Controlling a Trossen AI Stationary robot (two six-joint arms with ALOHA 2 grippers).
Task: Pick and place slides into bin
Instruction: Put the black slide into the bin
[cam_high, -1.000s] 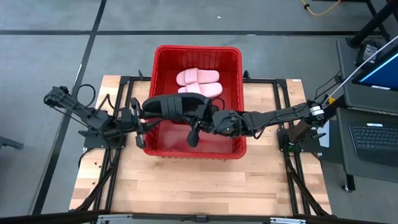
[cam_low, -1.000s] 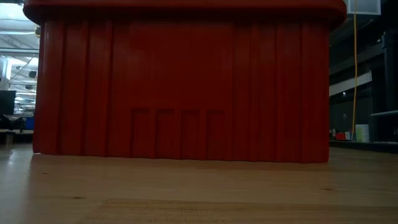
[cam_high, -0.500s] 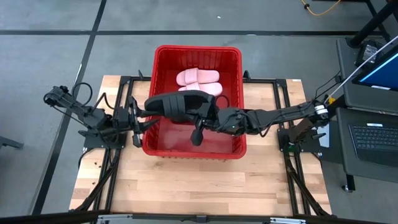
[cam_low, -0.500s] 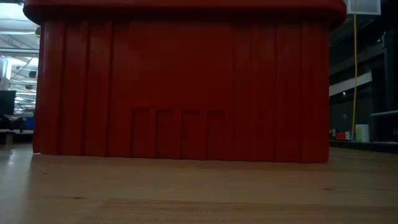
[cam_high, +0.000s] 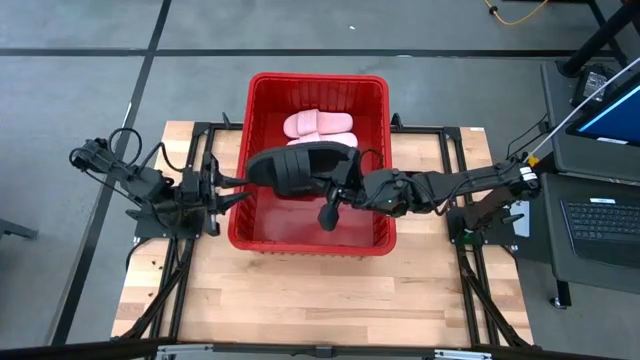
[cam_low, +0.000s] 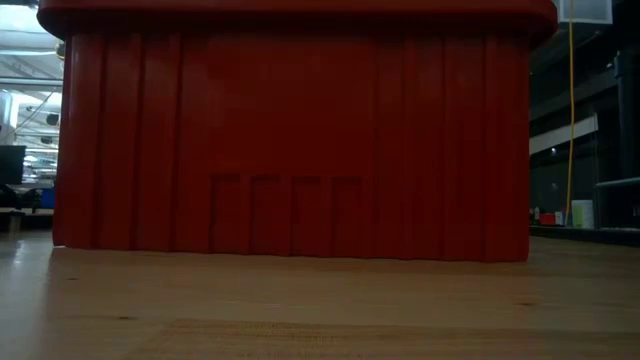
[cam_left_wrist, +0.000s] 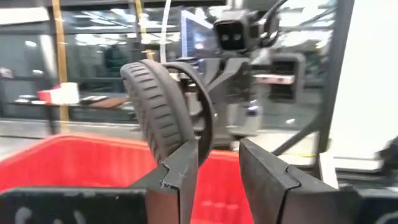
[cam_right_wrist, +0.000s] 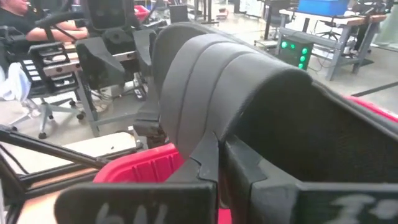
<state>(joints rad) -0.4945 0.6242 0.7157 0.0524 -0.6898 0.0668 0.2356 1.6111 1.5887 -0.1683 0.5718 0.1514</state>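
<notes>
High view: red bin (cam_high: 380, 215) on the wooden table (cam_high: 300, 300), two pale pink slides (cam_high: 320, 127) at its far end; right gripper (cam_high: 352, 183) clamped shut on a black slide (cam_high: 300, 168) held above the bin's middle, left gripper (cam_high: 228, 187) just outside the bin's left wall. Low view: bin wall only. Left wrist view: fingers (cam_left_wrist: 180, 171) parted, holding nothing, the ribbed sole just beyond them; right wrist view: closed fingers (cam_right_wrist: 208, 155) pinch the slide's edge.

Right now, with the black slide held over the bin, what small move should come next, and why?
Probably the right gripper should lower and open. It is shut on the black slide above the red bin, where pink slides already lie, and the left gripper stands open, apart from the slide.
</notes>
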